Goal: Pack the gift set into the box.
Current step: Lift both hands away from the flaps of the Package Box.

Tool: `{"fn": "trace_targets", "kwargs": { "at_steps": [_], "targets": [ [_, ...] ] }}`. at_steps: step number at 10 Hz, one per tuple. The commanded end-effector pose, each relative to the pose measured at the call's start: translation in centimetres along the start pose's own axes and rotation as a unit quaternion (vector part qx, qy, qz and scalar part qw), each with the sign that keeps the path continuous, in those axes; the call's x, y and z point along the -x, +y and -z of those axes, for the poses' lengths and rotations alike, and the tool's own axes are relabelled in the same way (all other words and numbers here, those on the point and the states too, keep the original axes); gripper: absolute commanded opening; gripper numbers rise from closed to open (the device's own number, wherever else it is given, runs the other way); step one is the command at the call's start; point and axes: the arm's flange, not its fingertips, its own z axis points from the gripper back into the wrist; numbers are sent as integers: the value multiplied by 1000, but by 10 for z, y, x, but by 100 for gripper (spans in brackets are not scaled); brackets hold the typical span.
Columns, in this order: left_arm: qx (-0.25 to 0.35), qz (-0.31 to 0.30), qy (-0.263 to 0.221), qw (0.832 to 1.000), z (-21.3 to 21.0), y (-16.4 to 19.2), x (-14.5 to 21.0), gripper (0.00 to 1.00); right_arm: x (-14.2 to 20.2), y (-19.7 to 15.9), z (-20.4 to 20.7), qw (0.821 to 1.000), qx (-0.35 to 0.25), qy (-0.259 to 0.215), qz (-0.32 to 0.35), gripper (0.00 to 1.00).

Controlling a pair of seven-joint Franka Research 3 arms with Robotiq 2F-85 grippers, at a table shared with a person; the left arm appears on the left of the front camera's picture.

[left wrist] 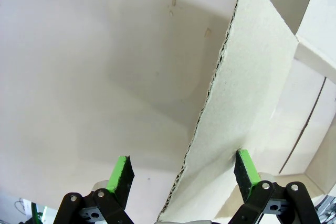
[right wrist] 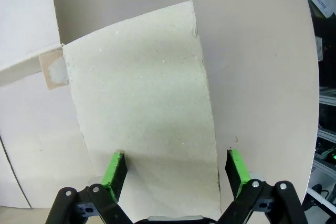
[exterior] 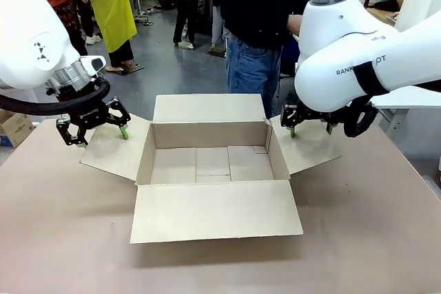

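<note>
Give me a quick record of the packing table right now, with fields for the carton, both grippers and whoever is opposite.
box: large brown carton, mid-table, upright, open
flaps: all four folded outward
interior: bare cardboard floor
left gripper: open, above the left flap, whose outer edge runs between its fingers
right gripper: open, above the right flap, one pad over the flap and the other over the table
contact with flaps: cannot tell
person: standing at the far side, behind the box
</note>
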Motion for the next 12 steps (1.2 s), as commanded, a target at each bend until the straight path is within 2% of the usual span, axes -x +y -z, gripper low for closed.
{"fn": "trace_targets", "kwargs": {
  "at_steps": [1, 12],
  "targets": [
    [-9, -5, -4, 1000, -2, 0, 1, 100, -3, 1, -1, 1000, 8, -7, 7, 100],
    [-9, -5, -4, 1000, -2, 0, 1, 100, -3, 1, -1, 1000, 8, -7, 7, 100]
  ]
}}
